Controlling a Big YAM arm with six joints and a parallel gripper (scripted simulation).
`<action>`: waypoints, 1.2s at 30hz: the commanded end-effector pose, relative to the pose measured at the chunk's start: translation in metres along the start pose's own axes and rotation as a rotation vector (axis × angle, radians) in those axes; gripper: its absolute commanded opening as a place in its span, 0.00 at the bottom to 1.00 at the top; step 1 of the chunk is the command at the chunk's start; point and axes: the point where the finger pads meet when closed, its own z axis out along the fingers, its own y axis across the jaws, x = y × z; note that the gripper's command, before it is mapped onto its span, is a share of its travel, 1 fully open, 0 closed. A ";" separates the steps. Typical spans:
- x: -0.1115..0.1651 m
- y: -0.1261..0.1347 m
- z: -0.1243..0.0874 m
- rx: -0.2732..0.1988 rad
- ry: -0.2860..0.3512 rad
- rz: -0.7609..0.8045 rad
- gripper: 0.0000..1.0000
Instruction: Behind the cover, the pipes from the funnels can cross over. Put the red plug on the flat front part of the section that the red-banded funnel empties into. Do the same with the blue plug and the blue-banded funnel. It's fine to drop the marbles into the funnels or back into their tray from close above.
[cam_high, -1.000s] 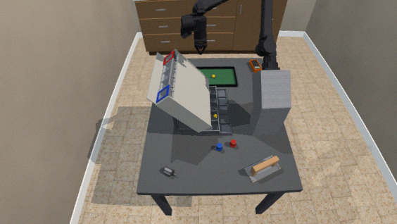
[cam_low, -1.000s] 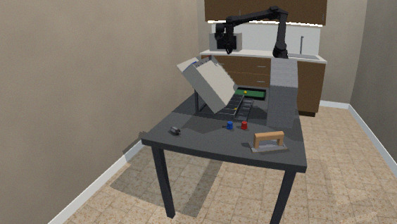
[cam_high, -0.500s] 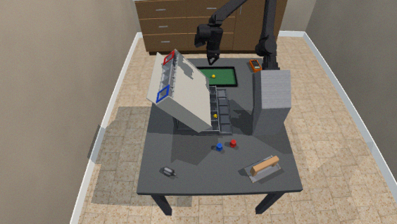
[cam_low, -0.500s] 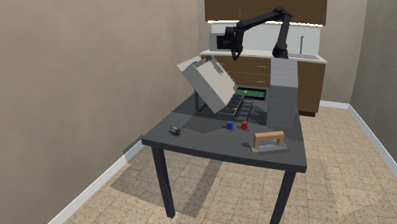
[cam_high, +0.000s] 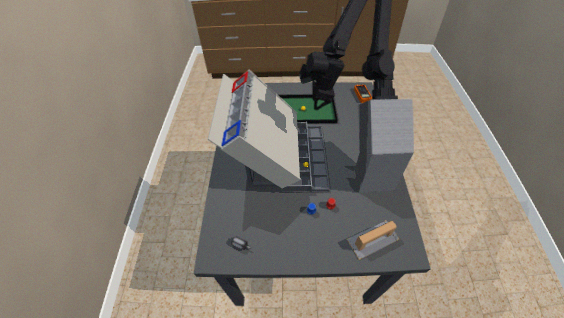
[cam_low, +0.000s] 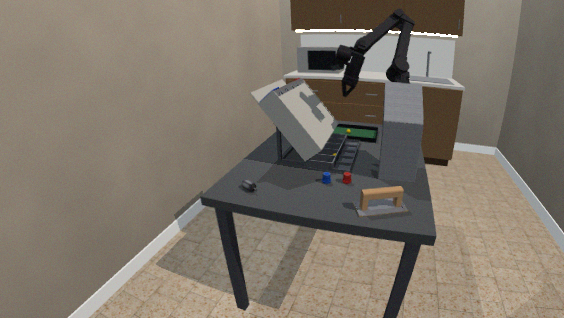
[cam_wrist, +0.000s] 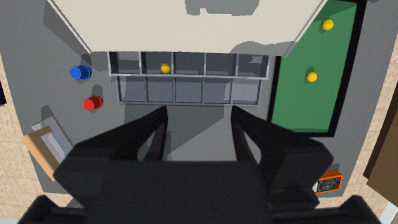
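Note:
My gripper (cam_high: 320, 104) hangs open and empty high above the table, beside the middle of the sections; it also shows in the exterior view (cam_low: 346, 92) and the wrist view (cam_wrist: 197, 117). Two yellow marbles (cam_wrist: 327, 25) (cam_wrist: 312, 77) lie in the tray. A third yellow marble (cam_wrist: 165, 68) sits in the row of sections (cam_high: 314, 157), in the second section from the end nearest the plugs. The red-banded funnel (cam_high: 240, 81) and the blue-banded funnel (cam_high: 231, 134) sit atop the tilted cover (cam_high: 265, 130). The red plug (cam_high: 331, 203) and the blue plug (cam_high: 311, 208) stand on the table in front of the sections.
A tall grey block (cam_high: 387, 140) stands right of the sections. An orange device (cam_high: 363, 92) lies behind it. A wooden-handled tool (cam_high: 376, 237) lies at the front right and a small grey object (cam_high: 239, 244) at the front left.

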 end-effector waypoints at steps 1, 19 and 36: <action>-0.007 0.011 -0.001 -0.005 -0.058 0.036 0.56; -0.005 0.023 -0.002 -0.011 -0.110 0.052 0.56; -0.005 0.023 -0.002 -0.011 -0.110 0.052 0.56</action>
